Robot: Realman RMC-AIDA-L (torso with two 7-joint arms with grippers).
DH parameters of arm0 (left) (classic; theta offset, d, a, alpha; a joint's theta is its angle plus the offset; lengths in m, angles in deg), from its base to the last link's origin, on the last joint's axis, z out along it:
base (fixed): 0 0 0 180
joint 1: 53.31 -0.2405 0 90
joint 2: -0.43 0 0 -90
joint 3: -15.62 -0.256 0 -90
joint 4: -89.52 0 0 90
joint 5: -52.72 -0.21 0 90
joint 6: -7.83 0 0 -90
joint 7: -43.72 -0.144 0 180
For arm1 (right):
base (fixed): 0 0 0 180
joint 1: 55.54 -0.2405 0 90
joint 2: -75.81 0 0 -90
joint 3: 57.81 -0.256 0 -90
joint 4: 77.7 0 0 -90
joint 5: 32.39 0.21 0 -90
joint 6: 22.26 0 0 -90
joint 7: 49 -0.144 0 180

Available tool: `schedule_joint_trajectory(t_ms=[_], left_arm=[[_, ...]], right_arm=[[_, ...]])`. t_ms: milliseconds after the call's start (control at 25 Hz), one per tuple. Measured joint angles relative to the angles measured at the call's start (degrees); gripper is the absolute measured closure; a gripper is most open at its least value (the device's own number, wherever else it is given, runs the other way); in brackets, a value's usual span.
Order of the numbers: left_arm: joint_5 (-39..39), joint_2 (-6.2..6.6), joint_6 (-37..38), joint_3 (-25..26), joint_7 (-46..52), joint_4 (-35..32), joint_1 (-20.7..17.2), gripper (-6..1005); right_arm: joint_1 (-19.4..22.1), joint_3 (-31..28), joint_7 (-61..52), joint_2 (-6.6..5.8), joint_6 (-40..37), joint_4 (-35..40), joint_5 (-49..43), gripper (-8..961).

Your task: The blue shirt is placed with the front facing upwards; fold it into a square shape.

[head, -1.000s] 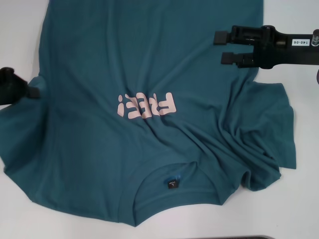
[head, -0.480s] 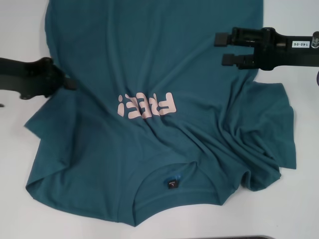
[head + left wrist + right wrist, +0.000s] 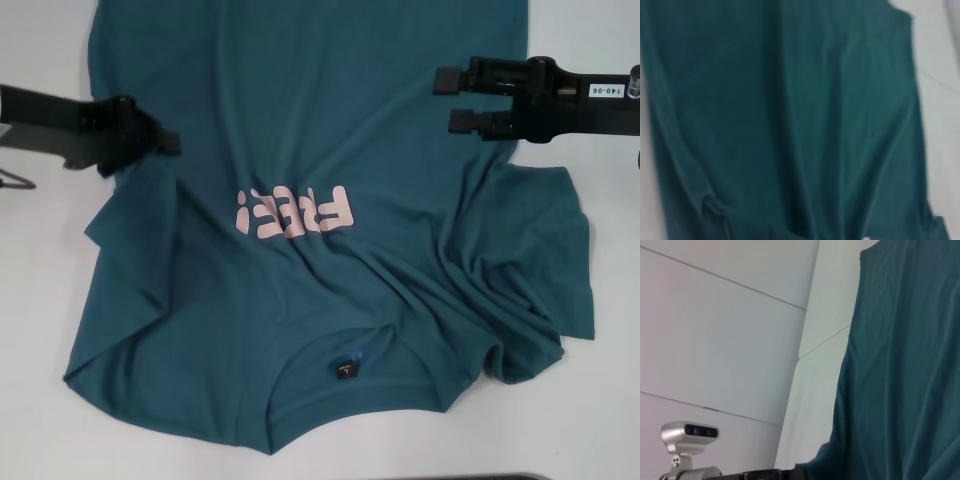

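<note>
The blue shirt (image 3: 330, 120) lies face up on the white table (image 3: 35, 320), its collar label (image 3: 345, 370) nearest me and the pale letters (image 3: 295, 212) upside down. My left gripper (image 3: 170, 143) is shut on the shirt's left edge and holds it pulled in over the body, so the left sleeve (image 3: 120, 225) is folded inward. My right gripper (image 3: 452, 100) hovers open over the shirt's right side, above the rumpled right sleeve (image 3: 555, 260). The left wrist view is filled with teal cloth (image 3: 790, 125). The right wrist view shows the shirt's side edge (image 3: 905, 365).
Bare white table shows at the left, at the right (image 3: 610, 380) and along the near edge. A silver camera head (image 3: 689, 432) and a pale wall appear far off in the right wrist view.
My left gripper has travelled rightward from the table's left edge, dragging the shirt's left sleeve and side inward over the body. The right gripper has barely moved.
</note>
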Motion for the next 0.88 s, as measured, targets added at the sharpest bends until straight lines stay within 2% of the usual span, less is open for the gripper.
schedule_joint_trajectory(t_ms=[120, 320, 520, 760, 840, 880], left_arm=[[2.1, -0.32, 1.0, -0.7, -1.9, 0.7, -0.3, 870], [2.5, -0.18, 2.2, -2.3, -3.0, 0.3, 0.2, 640], [-0.3, 0.13, 2.0, -4.7, 0.0, 0.8, 0.0, 531], [3.2, 0.32, 4.7, -2.6, -3.1, 0.7, -0.6, 401], [3.9, 0.75, 5.3, -1.0, -3.8, 0.7, -1.3, 215], [3.8, 1.2, 5.1, -0.6, -3.6, 0.7, -1.8, 216]], right_arm=[[0.0, 0.0, -0.1, 0.0, 0.1, 0.0, 0.0, 46], [0.0, 0.0, -0.2, 0.0, 0.4, 0.0, 0.0, 47], [0.0, 0.0, -0.4, -0.05, 0.7, 0.0, 0.0, 47], [0.0, 0.0, -0.4, -0.18, 0.9, 0.0, 0.0, 47], [0.0, 0.0, -0.4, -0.26, 0.9, 0.0, 0.0, 47], [0.0, 0.0, -0.4, -0.29, 0.9, 0.0, 0.0, 47]])
